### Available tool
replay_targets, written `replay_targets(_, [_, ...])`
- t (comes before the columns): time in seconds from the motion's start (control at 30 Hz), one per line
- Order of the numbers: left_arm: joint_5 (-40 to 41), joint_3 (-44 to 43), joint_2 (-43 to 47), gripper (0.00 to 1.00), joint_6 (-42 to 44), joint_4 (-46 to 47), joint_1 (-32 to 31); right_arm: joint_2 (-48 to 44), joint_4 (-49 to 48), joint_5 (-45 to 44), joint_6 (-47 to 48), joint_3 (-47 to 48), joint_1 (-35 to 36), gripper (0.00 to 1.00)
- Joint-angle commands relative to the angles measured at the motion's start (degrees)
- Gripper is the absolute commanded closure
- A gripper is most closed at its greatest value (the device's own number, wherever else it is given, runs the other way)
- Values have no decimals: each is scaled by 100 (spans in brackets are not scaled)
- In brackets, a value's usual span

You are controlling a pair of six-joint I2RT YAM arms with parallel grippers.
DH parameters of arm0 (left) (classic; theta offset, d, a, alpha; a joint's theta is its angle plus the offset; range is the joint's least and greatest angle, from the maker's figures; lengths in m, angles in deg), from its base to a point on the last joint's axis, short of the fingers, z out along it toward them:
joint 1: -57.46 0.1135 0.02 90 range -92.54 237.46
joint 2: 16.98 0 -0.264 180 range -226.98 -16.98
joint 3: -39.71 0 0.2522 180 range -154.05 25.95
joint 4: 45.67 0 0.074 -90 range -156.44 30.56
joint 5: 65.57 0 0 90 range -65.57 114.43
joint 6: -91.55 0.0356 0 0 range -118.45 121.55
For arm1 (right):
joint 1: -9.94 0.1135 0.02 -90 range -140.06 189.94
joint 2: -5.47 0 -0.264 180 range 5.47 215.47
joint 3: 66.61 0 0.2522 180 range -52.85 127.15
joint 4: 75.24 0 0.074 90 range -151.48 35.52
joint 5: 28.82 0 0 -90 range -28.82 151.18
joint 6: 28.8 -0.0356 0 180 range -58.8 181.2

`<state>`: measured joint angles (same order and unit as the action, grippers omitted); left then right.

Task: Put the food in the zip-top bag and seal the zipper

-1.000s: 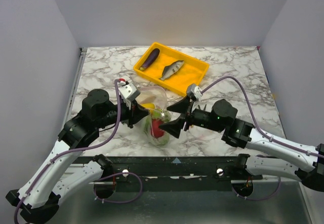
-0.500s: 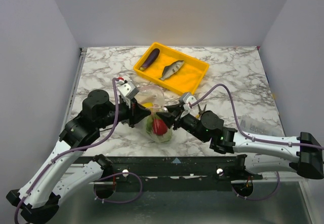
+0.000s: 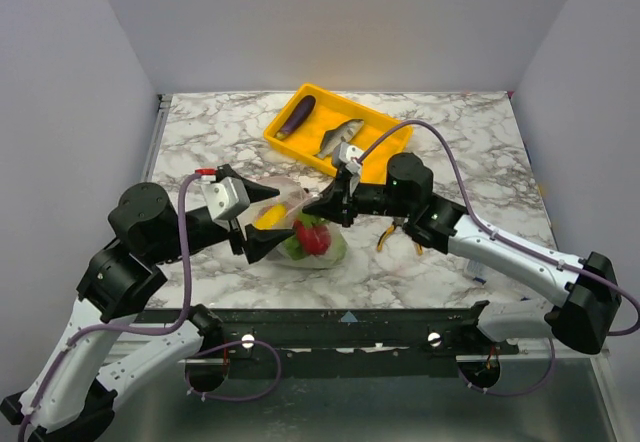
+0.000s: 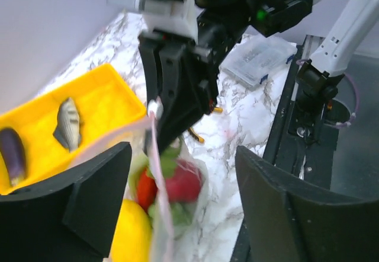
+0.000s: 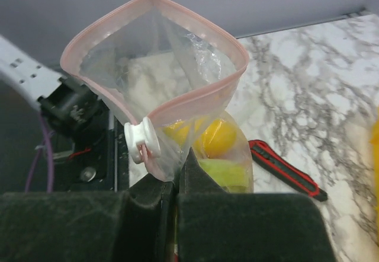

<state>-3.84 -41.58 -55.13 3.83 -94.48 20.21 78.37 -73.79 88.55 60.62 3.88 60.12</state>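
Zip-top bag point(image 3: 288, 194) first: it sits near the front of the marble table point(image 3: 200, 137), between your two arms, its loaded belly apparently resting on the top and its mouth lifted open. Treat it as light, limp, crinkly film that folds wherever you pinch it. Only the thickened mouth edge should give a firm hold, so take it there, not by the slick wall.

Behind it the yellow tray point(image 3: 380, 147), hard plastic with a raised rim, holds the two pieces not yet bagged.

Your right gripper point(image 3: 312, 207) is closed tight on the zip-top bag just under the mouth, beside the slider. Your left gripper point(image 4: 180, 155) stands wide, holding nothing, with the bag's near edge running between its fingers.

The purple eggplant point(image 3: 296, 115) is long, smooth and rounded and will likely roll, so grip it across the middle. The grey fish point(image 3: 330, 139) looks flat and stiff; take it by its edges.

Inside the bag, a yellow squash point(image 5: 216, 136), red tomato point(image 3: 313, 238) and green lettuce point(image 3: 335, 250) show through.

The zipper point(image 5: 201, 25) is a thin pinkish strip, gaping in a loop. Its white slider point(image 5: 141, 140) is small, hard and knobby.
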Motion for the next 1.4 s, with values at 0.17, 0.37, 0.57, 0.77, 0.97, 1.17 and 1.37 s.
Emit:
replay_targets(0.17, [-1089,-1061,-1368,12,1379,-531,-14,-29,1470,1701,399,612,-58,100])
replay_targets(0.37, [-1677,-815,-1436,11,1382,-608,-13,-69,1802,1681,515,752,-111,100])
replay_targets(0.57, [-1030,-392,-1451,17,1275,-516,-18,-123,1786,1648,413,774,-120,100])
replay_targets(0.77, [-839,-148,-1445,40,1132,-443,-10,-174,1759,1682,297,776,-120,100])
replay_targets(0.97, [-842,-155,-1406,81,1049,-438,-17,-323,1803,1593,154,699,-115,90])
replay_targets(1.17, [-922,-207,-1413,95,1072,-546,-11,-350,1841,1637,73,745,-116,56])
replay_targets(1.37, [-951,-136,-1176,95,1070,-417,-16,-244,1976,1677,74,883,-122,62])
